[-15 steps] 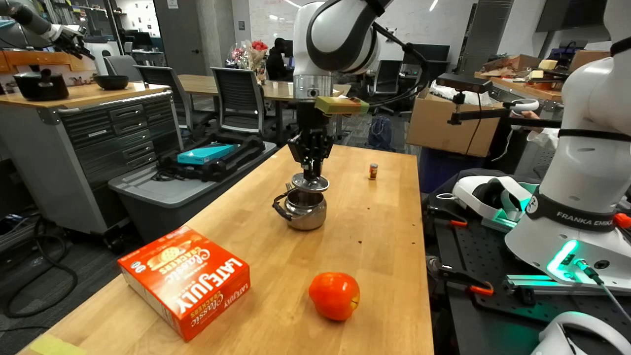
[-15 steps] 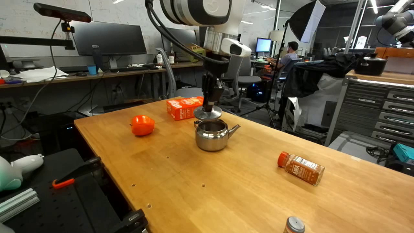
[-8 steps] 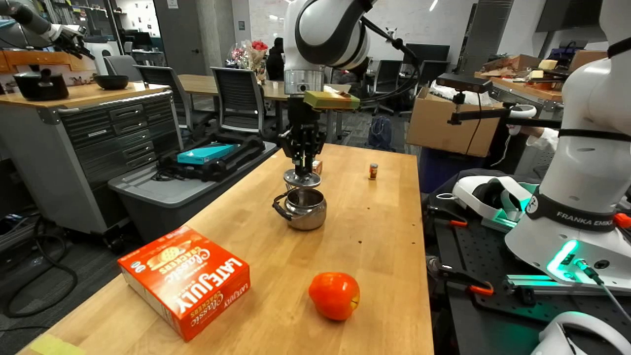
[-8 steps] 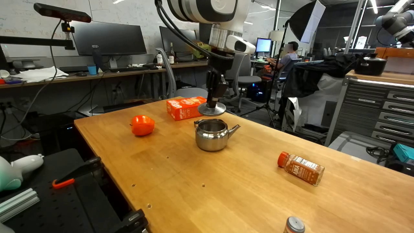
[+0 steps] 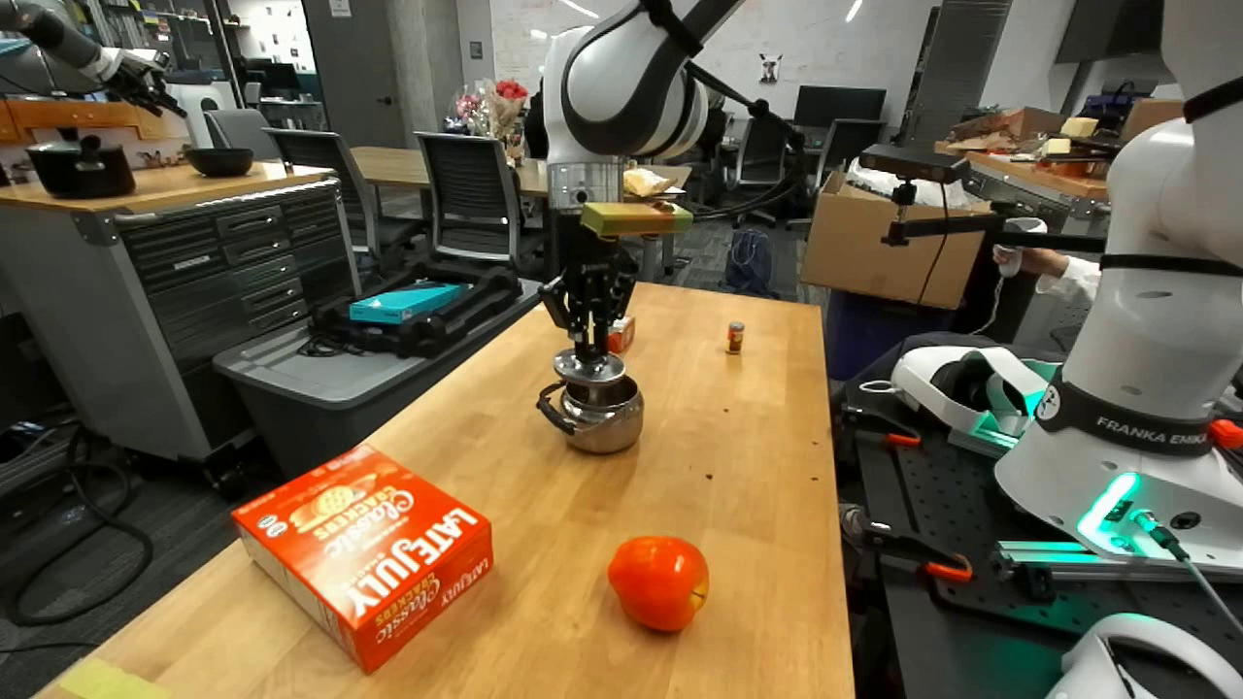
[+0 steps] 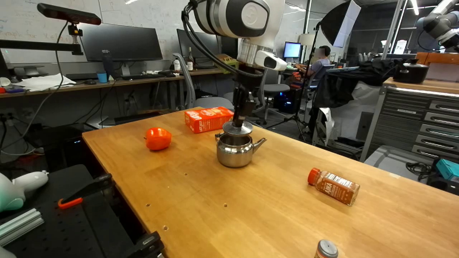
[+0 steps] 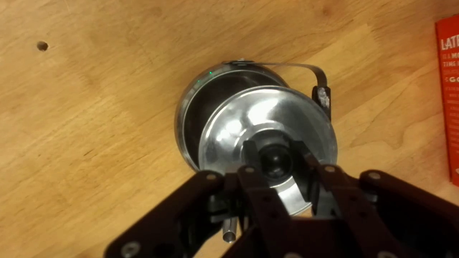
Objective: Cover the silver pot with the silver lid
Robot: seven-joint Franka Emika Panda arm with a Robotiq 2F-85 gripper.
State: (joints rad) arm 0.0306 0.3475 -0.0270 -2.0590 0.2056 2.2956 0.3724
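1. at the left of an exterior view, we are seeing a round red-orange fruit (image 6: 158, 138) resting near one edge of the worktop (image 6: 200, 215).
2. we are next picking out a red cracker box (image 6: 206, 120), which is lying flat toward the back.
3. in the middle we are finding the silver pot (image 6: 235, 154) standing upright on the worktop, its spout (image 6: 259, 144) pointing right and its handle (image 7: 322, 96) leaning out to one side.
4. over the pot's mouth the silver lid (image 6: 237, 130) is hanging off-centre; in the wrist view we are seeing it hiding part of the opening while a dark crescent of the inside is showing. we are not managing to tell whether it is touching the rim.
5. the pincer (image 7: 274, 152) is clasping the lid's dark knob (image 7: 277, 163): in the wrist view its two fingers (image 7: 251, 154) are pressing in from either side, only the knob filling the gap.
6. farther right, a small grey-topped jar (image 6: 326, 249) is standing upright, the lower edge of the view cutting it off.
7. beyond it, a red-capped spice jar (image 6: 339, 190) is lying on its side, well apart from the pot.
8. farthest right, a black cooking pot (image 6: 411, 73) is sitting on a cabinet (image 6: 401, 111).
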